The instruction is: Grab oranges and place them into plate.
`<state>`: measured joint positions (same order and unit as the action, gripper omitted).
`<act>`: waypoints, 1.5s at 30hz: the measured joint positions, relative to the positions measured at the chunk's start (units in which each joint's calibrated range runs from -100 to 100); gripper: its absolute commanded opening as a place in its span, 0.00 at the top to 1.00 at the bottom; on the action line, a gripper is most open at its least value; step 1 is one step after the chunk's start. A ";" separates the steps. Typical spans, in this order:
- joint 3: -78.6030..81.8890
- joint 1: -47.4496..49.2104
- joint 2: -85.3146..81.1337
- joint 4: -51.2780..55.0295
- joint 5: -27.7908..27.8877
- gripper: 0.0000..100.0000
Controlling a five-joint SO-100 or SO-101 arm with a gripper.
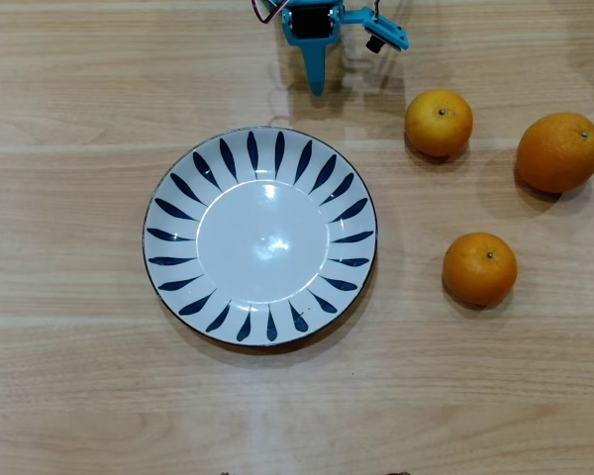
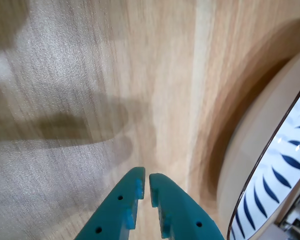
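Note:
The white plate (image 1: 259, 236) with dark blue petal strokes lies empty in the middle of the overhead view; its rim (image 2: 270, 185) fills the right edge of the wrist view. To its right, three oranges rest on the table: one (image 1: 439, 123) at the upper right, a larger deeper-orange one (image 1: 560, 151) at the far right, and one (image 1: 479, 268) lower down. My blue gripper (image 1: 317, 87) hangs at the top centre, just above the plate's far rim. In the wrist view its teal fingertips (image 2: 146, 181) nearly touch, shut on nothing. No orange shows in the wrist view.
Everything sits on a light wooden table (image 1: 69, 376). Bare wood lies left of and below the plate. The arm's shadow falls on the wood in the wrist view.

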<state>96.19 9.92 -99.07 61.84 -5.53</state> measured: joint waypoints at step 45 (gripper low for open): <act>-73.31 22.12 64.24 23.34 -3.81 0.98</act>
<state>22.89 32.04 -34.83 85.19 -9.34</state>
